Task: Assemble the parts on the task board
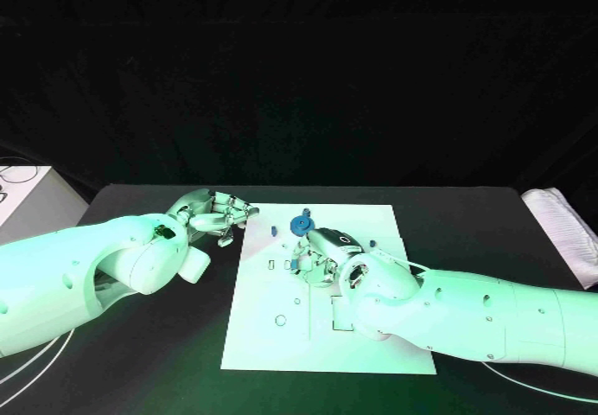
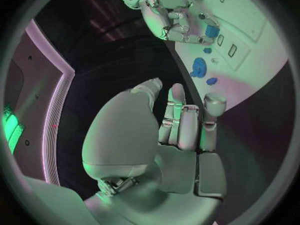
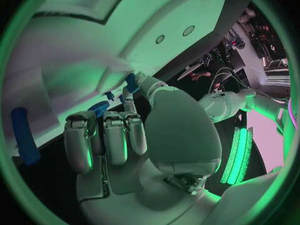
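Observation:
The white task board (image 1: pixel 374 346) lies in the middle of the black table. A round blue part (image 1: pixel 299 226) sits near its far edge. My right hand (image 1: pixel 327 252) hovers over the board's upper middle, just in front of that part. Its thumb and a finger pinch a small blue part (image 3: pixel 132 80), while the other fingers (image 3: pixel 106 135) are curled in. From the left wrist the same hand (image 2: pixel 172 17) appears with a blue part (image 2: pixel 211 31) at its fingertips, and the round blue part (image 2: pixel 199 66) lies nearby. My left hand (image 1: pixel 214 216) is off the board's far left corner, fingers curled, holding nothing.
A long blue bar (image 3: pixel 24 135) lies on the board near the right hand. A white box (image 1: pixel 25 203) with cables stands at the table's far left. A folded white cloth (image 1: pixel 561 229) lies at the right edge.

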You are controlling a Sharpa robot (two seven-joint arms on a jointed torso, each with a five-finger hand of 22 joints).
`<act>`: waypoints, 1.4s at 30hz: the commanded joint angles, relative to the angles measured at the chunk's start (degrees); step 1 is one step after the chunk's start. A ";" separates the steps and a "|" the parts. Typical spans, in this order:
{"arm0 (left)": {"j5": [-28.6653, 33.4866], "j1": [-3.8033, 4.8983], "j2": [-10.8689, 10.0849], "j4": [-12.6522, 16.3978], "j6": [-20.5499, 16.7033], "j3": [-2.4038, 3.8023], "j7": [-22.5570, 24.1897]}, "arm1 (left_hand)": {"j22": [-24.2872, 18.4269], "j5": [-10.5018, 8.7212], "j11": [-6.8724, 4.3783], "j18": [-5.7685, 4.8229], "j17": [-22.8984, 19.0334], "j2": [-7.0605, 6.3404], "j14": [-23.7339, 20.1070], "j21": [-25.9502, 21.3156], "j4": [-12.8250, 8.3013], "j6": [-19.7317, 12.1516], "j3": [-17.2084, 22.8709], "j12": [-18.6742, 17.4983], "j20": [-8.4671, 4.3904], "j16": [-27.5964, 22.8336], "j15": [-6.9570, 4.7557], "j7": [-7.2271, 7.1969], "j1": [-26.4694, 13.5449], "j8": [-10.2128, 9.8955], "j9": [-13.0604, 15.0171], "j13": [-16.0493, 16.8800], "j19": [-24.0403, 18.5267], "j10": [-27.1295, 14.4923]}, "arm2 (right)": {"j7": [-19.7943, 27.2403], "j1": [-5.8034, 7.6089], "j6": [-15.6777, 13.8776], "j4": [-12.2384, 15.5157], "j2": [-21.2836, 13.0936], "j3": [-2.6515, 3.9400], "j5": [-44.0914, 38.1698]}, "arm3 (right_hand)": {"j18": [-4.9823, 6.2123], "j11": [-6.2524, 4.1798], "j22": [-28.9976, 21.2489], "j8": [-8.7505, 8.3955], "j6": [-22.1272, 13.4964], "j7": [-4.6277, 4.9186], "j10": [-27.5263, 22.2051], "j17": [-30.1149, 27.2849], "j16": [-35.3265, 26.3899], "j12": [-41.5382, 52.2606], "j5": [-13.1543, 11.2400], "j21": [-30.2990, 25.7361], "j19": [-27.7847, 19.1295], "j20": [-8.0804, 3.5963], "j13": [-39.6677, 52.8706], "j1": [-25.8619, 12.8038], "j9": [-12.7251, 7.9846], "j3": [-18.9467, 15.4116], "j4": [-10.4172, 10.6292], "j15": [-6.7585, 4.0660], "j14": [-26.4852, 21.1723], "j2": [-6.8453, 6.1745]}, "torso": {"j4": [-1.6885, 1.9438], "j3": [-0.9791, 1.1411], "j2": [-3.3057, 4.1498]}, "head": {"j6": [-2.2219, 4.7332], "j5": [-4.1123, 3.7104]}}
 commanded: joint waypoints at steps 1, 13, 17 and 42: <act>-0.25 0.08 0.03 0.13 1.05 0.03 0.11 | 0.04 -0.06 0.07 -0.67 0.06 0.12 0.24 0.23 -0.06 -0.47 0.27 0.17 0.04 0.24 0.05 0.06 -0.53 0.36 0.06 0.06 0.46 -0.28 | 0.36 -0.09 1.35 0.01 0.07 -0.08 -0.59 | -0.82 0.56 15.08 -0.06 -0.54 0.06 5.83 15.06 0.25 -0.10 0.05 0.12 6.08 0.51 14.92 -0.47 -0.14 -0.35 0.09 0.40 5.99 -0.12 | -0.01 0.02 0.02 | 0.00 -0.02; -0.58 0.08 -0.05 0.03 1.22 0.03 -0.01 | 0.24 -0.07 0.11 -0.70 0.03 0.10 0.23 0.34 -0.05 -0.66 0.26 0.46 0.05 0.26 0.08 0.10 -0.57 0.46 0.15 0.17 0.61 -0.44 | 1.38 -0.09 0.72 -0.21 0.09 -0.09 0.04 | -0.82 1.58 15.08 -1.31 -3.91 1.18 2.65 15.06 0.25 -4.06 0.09 0.12 6.08 1.37 11.95 -1.99 -0.94 -3.53 0.89 1.38 5.99 -1.79 | -0.04 0.03 0.03 | 0.26 -0.05; -0.60 0.08 -0.10 -0.05 1.14 0.03 -0.06 | 0.24 -0.07 0.11 -0.70 0.03 0.10 0.23 0.34 -0.05 -0.66 0.26 0.46 0.05 0.26 0.08 0.10 -0.57 0.46 0.15 0.17 0.61 -0.44 | 1.84 -0.08 0.12 -0.28 0.09 -0.09 0.27 | -0.82 1.92 15.08 -1.66 -5.21 1.53 1.63 15.06 0.25 -5.26 0.12 0.12 6.08 1.71 11.02 -2.21 -1.22 -5.84 1.59 1.69 5.99 -1.91 | -0.10 0.03 0.03 | 0.33 -0.11; -16.80 0.75 4.33 -4.07 17.17 -0.08 -17.71 | 7.61 -0.04 -0.52 -2.08 6.82 2.58 4.18 4.01 0.33 -0.07 -3.35 7.84 -0.36 3.18 -0.45 -0.78 -12.97 2.40 1.39 5.24 6.46 3.79 | 16.28 7.35 1.80 9.20 -11.70 0.69 17.02 | -0.82 2.22 15.08 -0.58 -5.60 1.77 0.96 15.06 0.25 -5.78 0.30 0.12 6.08 2.20 10.25 3.64 -1.78 -14.22 6.29 2.05 5.99 0.25 | -0.55 0.06 -1.37 | -0.13 0.26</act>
